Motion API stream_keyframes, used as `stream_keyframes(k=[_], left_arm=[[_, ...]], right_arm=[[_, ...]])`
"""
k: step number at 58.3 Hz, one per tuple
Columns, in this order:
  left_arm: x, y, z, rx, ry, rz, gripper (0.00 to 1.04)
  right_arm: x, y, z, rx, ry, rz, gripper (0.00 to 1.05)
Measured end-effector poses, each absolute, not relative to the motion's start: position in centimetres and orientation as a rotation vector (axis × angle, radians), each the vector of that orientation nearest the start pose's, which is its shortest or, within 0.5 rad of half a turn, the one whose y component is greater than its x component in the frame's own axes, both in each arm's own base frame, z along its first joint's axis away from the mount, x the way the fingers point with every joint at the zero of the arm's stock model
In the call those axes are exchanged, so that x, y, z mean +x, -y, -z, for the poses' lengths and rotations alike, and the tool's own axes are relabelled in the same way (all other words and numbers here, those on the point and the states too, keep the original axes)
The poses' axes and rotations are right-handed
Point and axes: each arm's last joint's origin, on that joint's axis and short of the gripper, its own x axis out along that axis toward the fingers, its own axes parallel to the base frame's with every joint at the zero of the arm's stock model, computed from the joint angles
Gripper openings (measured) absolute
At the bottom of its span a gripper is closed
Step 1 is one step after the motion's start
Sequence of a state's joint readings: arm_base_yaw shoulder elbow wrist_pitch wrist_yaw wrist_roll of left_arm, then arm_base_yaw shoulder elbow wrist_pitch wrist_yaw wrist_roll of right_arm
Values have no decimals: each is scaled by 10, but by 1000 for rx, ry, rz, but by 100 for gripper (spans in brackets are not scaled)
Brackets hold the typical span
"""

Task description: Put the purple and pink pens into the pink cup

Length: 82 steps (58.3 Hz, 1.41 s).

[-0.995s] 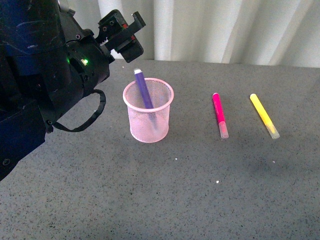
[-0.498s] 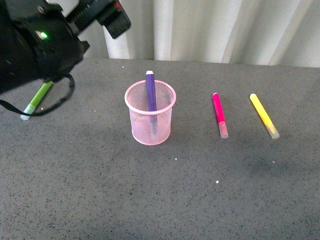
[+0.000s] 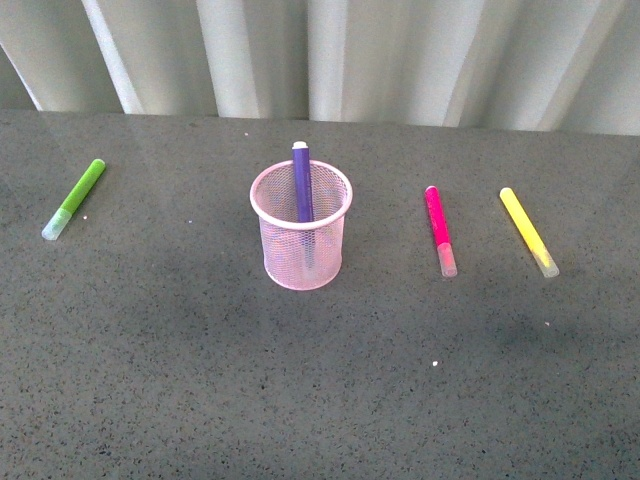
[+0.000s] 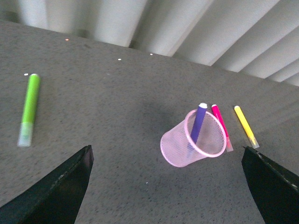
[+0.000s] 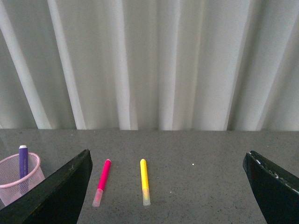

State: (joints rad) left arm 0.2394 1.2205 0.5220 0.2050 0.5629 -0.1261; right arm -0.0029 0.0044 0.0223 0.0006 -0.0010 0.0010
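The pink mesh cup (image 3: 301,240) stands upright on the grey table, and the purple pen (image 3: 302,180) stands inside it with its end above the rim. The pink pen (image 3: 440,229) lies flat to the right of the cup. Neither arm shows in the front view. My left gripper (image 4: 168,186) is open and empty, high above the table, with the cup (image 4: 187,144), the purple pen (image 4: 198,122) and the pink pen (image 4: 219,122) ahead of it. My right gripper (image 5: 168,191) is open and empty, with the pink pen (image 5: 102,181) and the cup (image 5: 18,179) in front of it.
A lime-green marker (image 3: 74,198) lies at the left of the table and a yellow marker (image 3: 528,231) lies right of the pink pen. A pleated white curtain (image 3: 400,55) runs along the table's far edge.
My left arm has pulled back out of the front view, uncovering the lime-green marker. The purple pen has settled from a lean to nearly upright in the cup.
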Motion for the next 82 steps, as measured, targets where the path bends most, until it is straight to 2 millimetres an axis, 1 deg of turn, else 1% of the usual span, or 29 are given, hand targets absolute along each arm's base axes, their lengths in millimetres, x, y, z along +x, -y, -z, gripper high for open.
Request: stream_keyframes(k=[5,10,12,15,17,19,23,27,28,32,34,38,41,45,50,63,82], left_arm=[[222,-57,-194,-316,-480,242,98],[215,-61,-188,-304,-481,221,97],[214,-60,-182,-214,-390,143,90],[209,-57,-176,-141,-288,64,83],[202,-51,-171,-91,-199,13,76],[196,-47,-171,-65,-140,-2,71],[185,-36,-178,-30,-48,-12,58],[178,-30,-184,-18,-8,-8,48],[174,-27,-184,-14,3,-6,42],[167,-22,-181,-11,-1,-3,26],[161,-18,-176,-11,-17,-5,15],[155,-15,-174,-8,-15,-7,4],[151,-13,-174,-8,-9,-8,4],[146,-9,-169,-6,6,-17,4],[141,-2,-163,-7,-15,-10,4],[132,0,-168,-6,8,-1,4],[120,0,-170,-6,11,0,4]], right_arm=[[97,0,-171,1,19,2,98],[97,0,-171,1,19,2,98],[97,0,-171,1,19,2,98],[97,0,-171,1,19,2,98],[97,0,-171,1,19,2,98],[97,0,-171,1,19,2,98],[97,0,-171,1,19,2,98],[97,0,-171,1,19,2,98],[97,0,-171,1,19,2,98],[97,0,-171,1,19,2,98],[97,0,-171,1,19,2,98],[97,0,-171,1,19,2,98],[97,0,-171,1,19,2,98],[97,0,-171,1,19,2,98],[97,0,-171,1,19,2,98],[97,0,-171,1,19,2,98],[97,0,-171,1,19,2,98]])
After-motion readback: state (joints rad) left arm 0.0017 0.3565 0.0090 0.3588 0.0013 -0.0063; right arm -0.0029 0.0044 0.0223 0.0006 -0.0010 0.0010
